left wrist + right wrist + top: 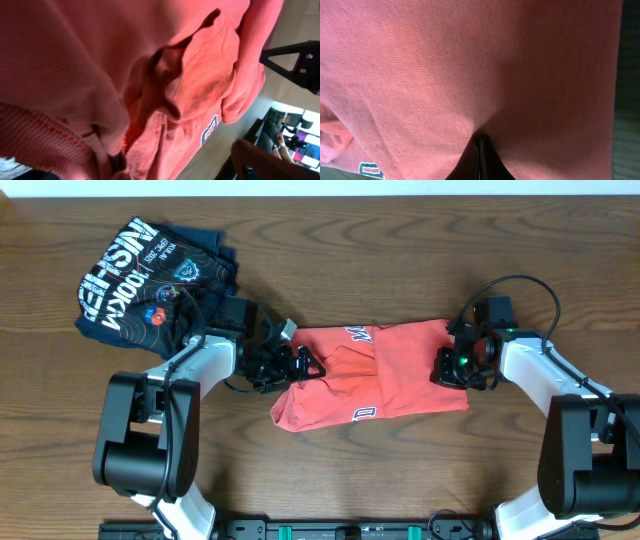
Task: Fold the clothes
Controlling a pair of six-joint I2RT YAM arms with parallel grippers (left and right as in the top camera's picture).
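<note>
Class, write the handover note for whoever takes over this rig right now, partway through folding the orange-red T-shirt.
Left hand: open, at the left edge of the orange-red T-shirt, holding nothing.
Right hand: shut, pinching the cloth at its right edge.
T-shirt: centre of the table, roughly folded over, rumpled. The navy shirt lies folded at the far left.
Done: first folds.
Left: flatten, finish the fold.

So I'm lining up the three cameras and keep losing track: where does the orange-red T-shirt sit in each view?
Overhead: the orange-red T-shirt lies flat just right of the picture's centre.
Left wrist: the shirt fills most of the picture, rumpled and very close.
Right wrist: the shirt covers nearly the whole frame, smooth.
Shared landmark: its white block lettering, seen at the shirt's edge in all three.
</note>
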